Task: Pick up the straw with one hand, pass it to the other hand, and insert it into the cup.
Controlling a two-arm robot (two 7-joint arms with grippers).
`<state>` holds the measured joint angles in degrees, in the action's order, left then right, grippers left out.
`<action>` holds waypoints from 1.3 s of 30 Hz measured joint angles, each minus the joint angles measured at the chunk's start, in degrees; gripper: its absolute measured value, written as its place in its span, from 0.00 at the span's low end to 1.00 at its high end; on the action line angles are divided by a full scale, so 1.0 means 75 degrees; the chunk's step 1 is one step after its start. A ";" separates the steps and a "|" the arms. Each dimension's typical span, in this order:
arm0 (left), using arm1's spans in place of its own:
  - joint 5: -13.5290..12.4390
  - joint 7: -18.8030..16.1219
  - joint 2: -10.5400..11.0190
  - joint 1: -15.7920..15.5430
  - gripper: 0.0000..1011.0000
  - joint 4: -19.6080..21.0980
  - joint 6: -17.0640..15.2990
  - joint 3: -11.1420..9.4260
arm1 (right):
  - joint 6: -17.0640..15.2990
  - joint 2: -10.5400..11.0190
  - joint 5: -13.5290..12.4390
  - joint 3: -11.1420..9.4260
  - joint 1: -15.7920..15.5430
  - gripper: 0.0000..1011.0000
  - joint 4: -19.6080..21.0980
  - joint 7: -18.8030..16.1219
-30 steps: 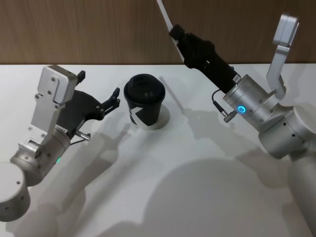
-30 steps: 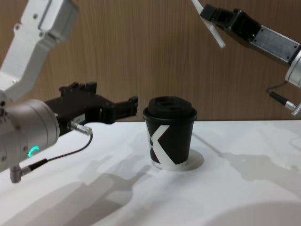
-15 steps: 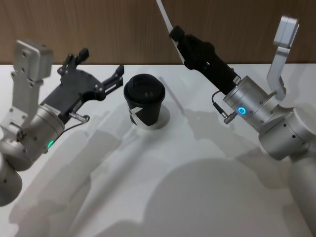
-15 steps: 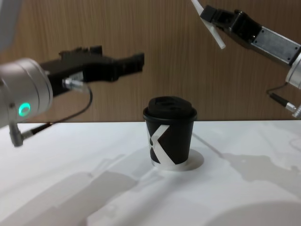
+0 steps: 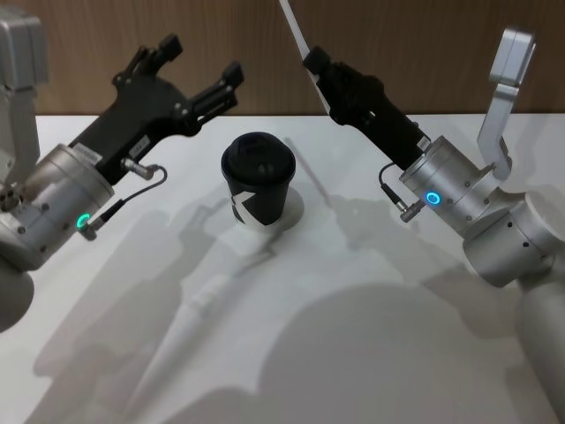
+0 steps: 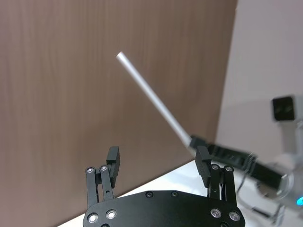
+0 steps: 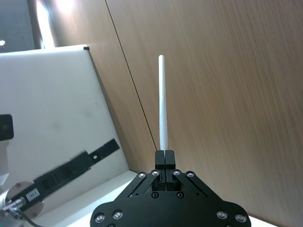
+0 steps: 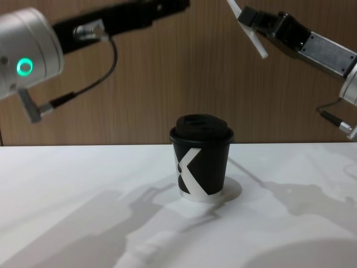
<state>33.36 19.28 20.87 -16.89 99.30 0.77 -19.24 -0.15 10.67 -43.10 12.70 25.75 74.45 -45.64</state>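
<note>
While your left gripper (image 5: 199, 58) hangs above the desk's (image 5: 371, 344) far left edge with jaws spread wide, the cup (image 5: 258, 179) stands upright near the far edge's middle. Up to its right, your right gripper (image 5: 311, 62) has its jaws pinching the tilted straw (image 5: 293, 22).

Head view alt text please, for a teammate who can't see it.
The right gripper, fingers shut, holds the white straw tilted in the air beyond the cup. The left gripper hovers open to the cup's left, fingers aimed toward the straw. The lidded black cup stands on the white table.
</note>
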 joint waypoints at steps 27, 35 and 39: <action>0.2840 0.1354 -0.1123 -0.1663 0.99 -0.1410 -0.1490 -0.0205 | -0.0003 0.0000 -0.0006 0.0000 -0.0006 0.01 -0.0001 0.0000; 0.3278 0.1382 -0.1324 -0.1979 0.99 -0.1815 -0.1763 -0.0208 | -0.0003 0.0000 -0.0006 0.0000 -0.0006 0.01 -0.0001 0.0001; 0.3423 0.1389 -0.1384 -0.2100 0.99 -0.1987 -0.1842 -0.0199 | -0.0003 0.0000 -0.0006 0.0000 -0.0006 0.01 -0.0001 0.0001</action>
<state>59.03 29.69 10.49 -32.65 84.39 -13.04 -20.74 -0.17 10.67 -43.14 12.70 25.71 74.45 -45.63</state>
